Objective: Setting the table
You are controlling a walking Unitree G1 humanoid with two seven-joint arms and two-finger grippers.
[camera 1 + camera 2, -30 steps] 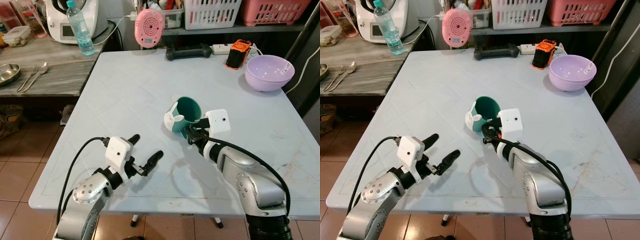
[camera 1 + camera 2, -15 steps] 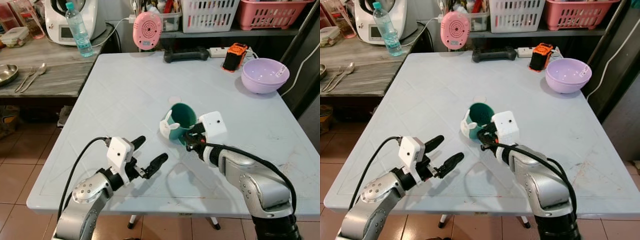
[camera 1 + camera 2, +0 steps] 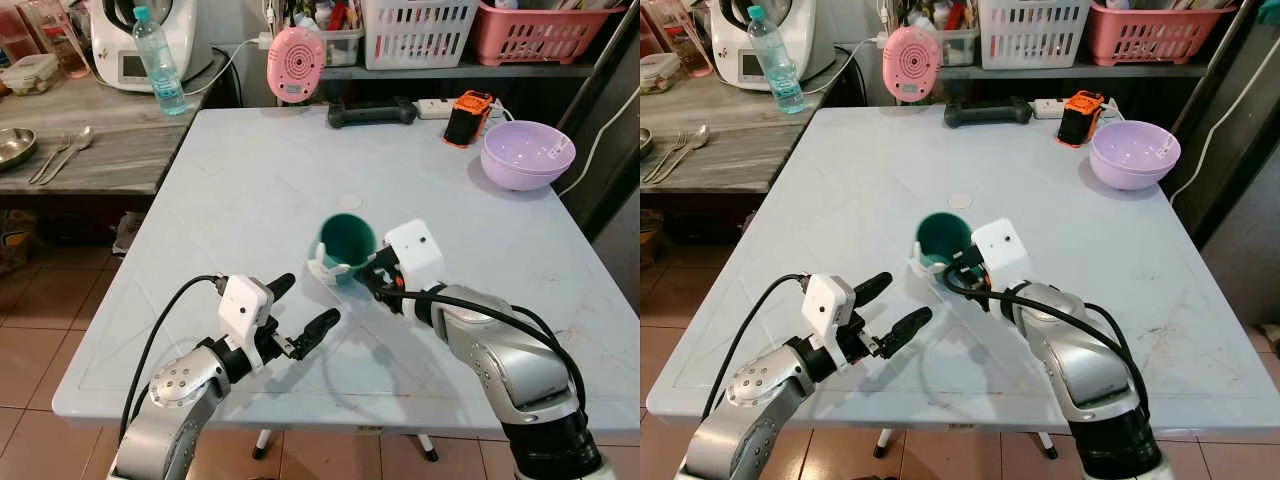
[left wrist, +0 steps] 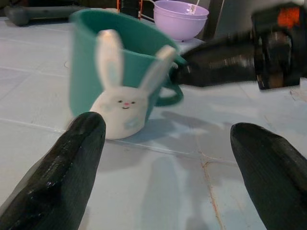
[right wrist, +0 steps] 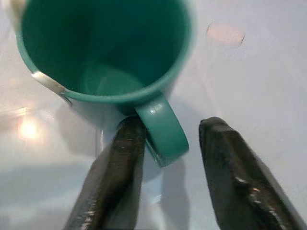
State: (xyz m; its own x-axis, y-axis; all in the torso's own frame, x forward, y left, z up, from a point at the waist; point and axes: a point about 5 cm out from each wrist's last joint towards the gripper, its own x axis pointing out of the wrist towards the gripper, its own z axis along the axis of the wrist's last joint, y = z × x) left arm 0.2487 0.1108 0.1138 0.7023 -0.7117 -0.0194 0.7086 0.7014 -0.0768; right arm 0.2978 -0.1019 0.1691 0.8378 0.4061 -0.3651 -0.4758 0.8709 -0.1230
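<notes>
1. Tilted toward the robot near the middle of the pale table (image 3: 250,190), the teal mug (image 3: 346,246) has its long axis leaning and its mouth tipped toward the near edge; its white bunny figure (image 3: 322,270) faces the near edge, toward about 7 o'clock, and its handle points to about 4 o'clock, toward the right arm.

2. Nearest the robot, the left gripper (image 3: 305,312) hovers low over the table at 7 o'clock from the mug, fingers spread wide and holding nothing.

3. Just beyond, the right gripper (image 5: 165,167) sits at the mug's handle (image 5: 163,130): the fingers straddle the loop with a gap on one side, parted rather than clamped.

4. From the left wrist, the bunny's face and two ears show clearly against the mug wall, with the right gripper's black fingers (image 4: 216,67) reaching in at the handle. From the right wrist, the mug's bare interior and a small round disc (image 5: 225,34) on the table past it come into sight.

5. Farther off, at 2 o'clock, a lilac bowl (image 3: 527,154) rests by the far right corner, an orange-and-black device (image 3: 466,118) just beside it.

6. At the far edge, about 12 o'clock, lie a dark controller (image 3: 372,112) and a pink round speaker (image 3: 296,64); laundry baskets stand behind. At 10 o'clock a wooden counter (image 3: 90,140) carries a water bottle (image 3: 160,62). Brown floor tiles lie below.
</notes>
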